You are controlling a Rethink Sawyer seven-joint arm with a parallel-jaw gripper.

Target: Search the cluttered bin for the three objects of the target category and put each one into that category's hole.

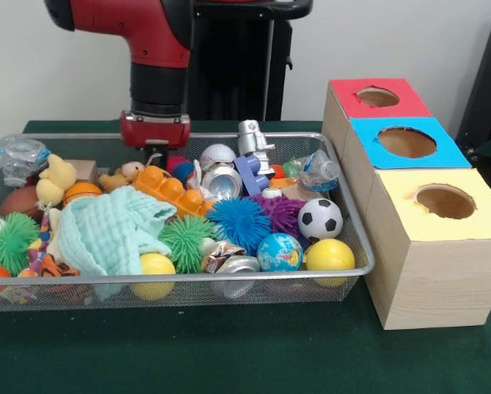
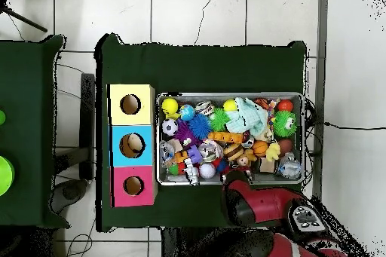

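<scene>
The bin (image 1: 356, 238) stands in the middle of the desk (image 1: 229, 353), full of toys. Three boxes (image 1: 430, 246) stand in a row just beside one short end of the bin. The claw (image 1: 155, 152) hangs low over the bin's rim at the robot's edge; I cannot tell whether it is spread.

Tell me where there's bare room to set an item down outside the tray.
The green cloth in front of the bin is bare, right across to the yellow box. A narrower strip shows behind the bin, by the arm. Inside the bin it is packed, and the boxes stand close beside it.
</scene>
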